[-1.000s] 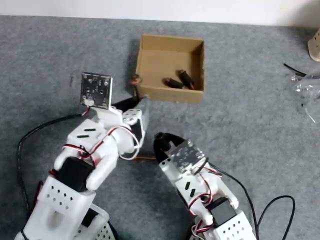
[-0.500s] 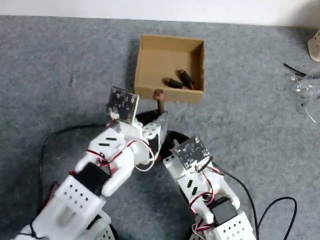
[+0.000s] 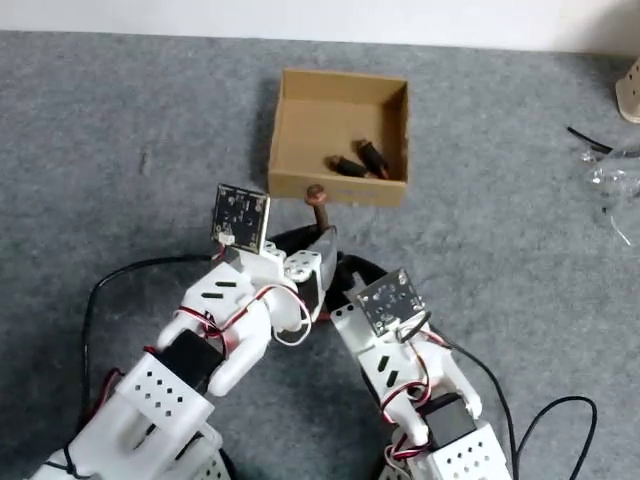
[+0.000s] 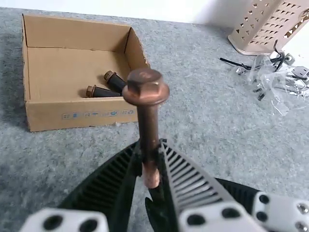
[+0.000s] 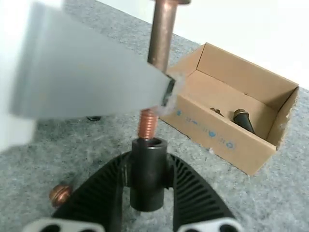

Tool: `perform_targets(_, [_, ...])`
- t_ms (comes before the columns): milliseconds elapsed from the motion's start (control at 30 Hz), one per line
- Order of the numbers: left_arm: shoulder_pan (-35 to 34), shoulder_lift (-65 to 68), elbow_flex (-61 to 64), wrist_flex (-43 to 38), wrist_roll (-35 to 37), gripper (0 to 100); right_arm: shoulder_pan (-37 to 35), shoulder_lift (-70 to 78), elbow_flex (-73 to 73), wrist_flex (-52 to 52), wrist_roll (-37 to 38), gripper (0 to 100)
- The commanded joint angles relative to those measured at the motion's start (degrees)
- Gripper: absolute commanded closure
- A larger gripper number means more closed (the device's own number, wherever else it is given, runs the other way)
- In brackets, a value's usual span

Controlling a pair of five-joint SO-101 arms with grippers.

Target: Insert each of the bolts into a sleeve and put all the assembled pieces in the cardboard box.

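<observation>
**Tip to mouth**

We see the copper bolt [image 4: 147, 121] upright, hex head up, pinched in the left tool [image 4: 147, 162], its threaded tip at the mouth of the black sleeve [image 5: 147, 174] gripped by the right tool [image 5: 148, 162]. Two assembled pieces [image 3: 347, 166] lie in the open cardboard box [image 3: 335, 188] just beyond.

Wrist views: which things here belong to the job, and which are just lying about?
Job: gripped bolt, sleeve, cardboard box, two assembled pieces inside, loose bolt.
Lying about: clear plastic wrapping, black ties, beige perforated holder.

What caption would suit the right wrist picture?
Right claw grips a sleeve upright, a bolt tip at its mouth, box behind.
</observation>
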State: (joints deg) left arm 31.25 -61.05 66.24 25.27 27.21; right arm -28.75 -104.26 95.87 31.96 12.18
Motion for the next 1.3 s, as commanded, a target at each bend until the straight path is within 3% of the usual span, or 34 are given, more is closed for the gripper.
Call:
perform_targets(0, [1.8,-3.3,-3.38,-0.88,0.53,100,0.4,-1.19,1.98,-3.12,-0.44,99.5])
perform_targets(467, [7.69,-8.57,1.1,1.58,1.93,100,1.71,-1.19,3.03,-5.41,-0.44,99.5])
perform_targets(767, [0.66,-9.36,0.4,0.09,2.02,100,1.63,-1.19,3.47,-5.49,-0.44,99.5])
perform_targets(1267, [0.4,-16.13,3.3,0.0,1.76,100,1.63,-1.19,3.56,-5.49,-0.44,99.5])
